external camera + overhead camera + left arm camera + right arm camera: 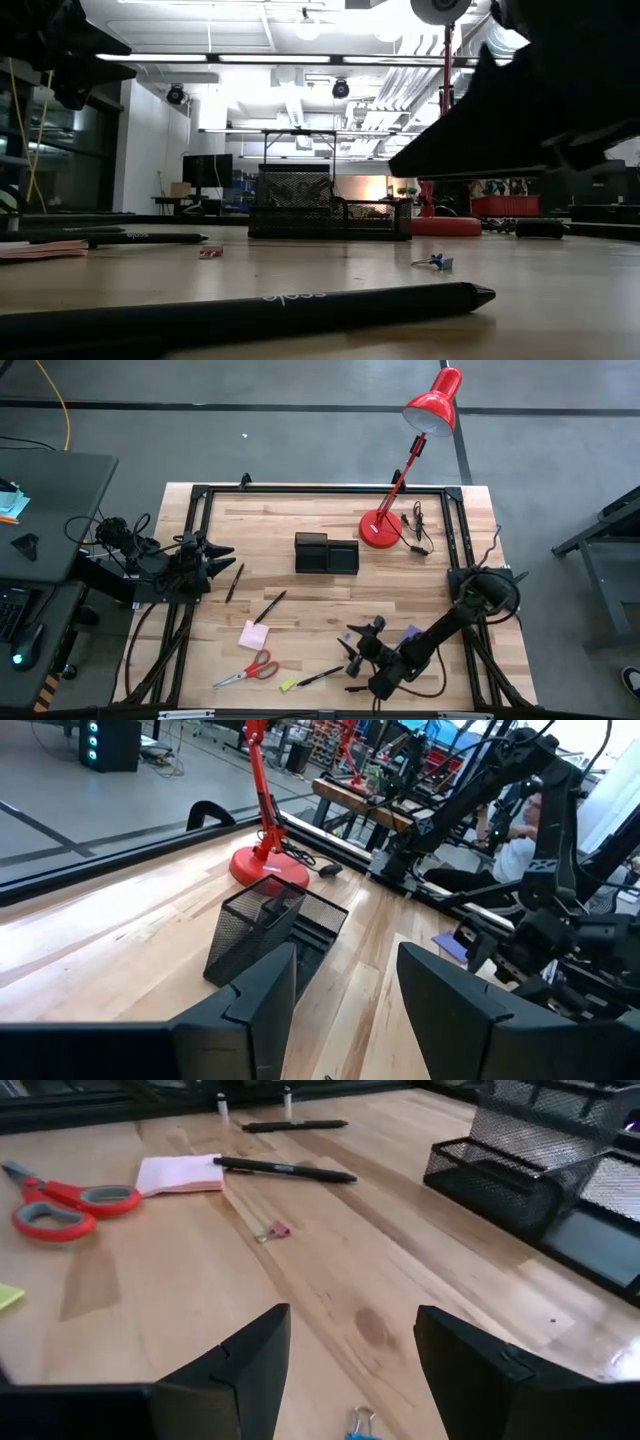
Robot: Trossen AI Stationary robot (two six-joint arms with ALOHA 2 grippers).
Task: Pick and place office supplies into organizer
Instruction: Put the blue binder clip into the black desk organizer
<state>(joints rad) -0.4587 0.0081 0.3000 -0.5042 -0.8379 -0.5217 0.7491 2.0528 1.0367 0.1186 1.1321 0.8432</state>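
The black mesh organizer [326, 553] stands at the middle of the table, next to the red lamp's base [380, 530]. Loose on the wood lie red-handled scissors [60, 1205], a pink sticky pad [180, 1173], black pens [285, 1170] [295, 1125] [250, 310], a yellow piece [288, 684], a small pink clip [272, 1231] and a blue binder clip [435, 262]. My right gripper [350, 1370] hangs open low over the near right part of the table, the blue clip just ahead of its fingers. At the left edge, my left gripper [345, 1000] waits open and faces the organizer [275, 925].
A purple pad [412, 632] shows beside the right arm. The lamp's arm [405, 465] leans over the far right corner, and its cable [418, 530] lies by the base. A black frame [320, 488] rims the table. A person [520, 830] sits beyond the right side.
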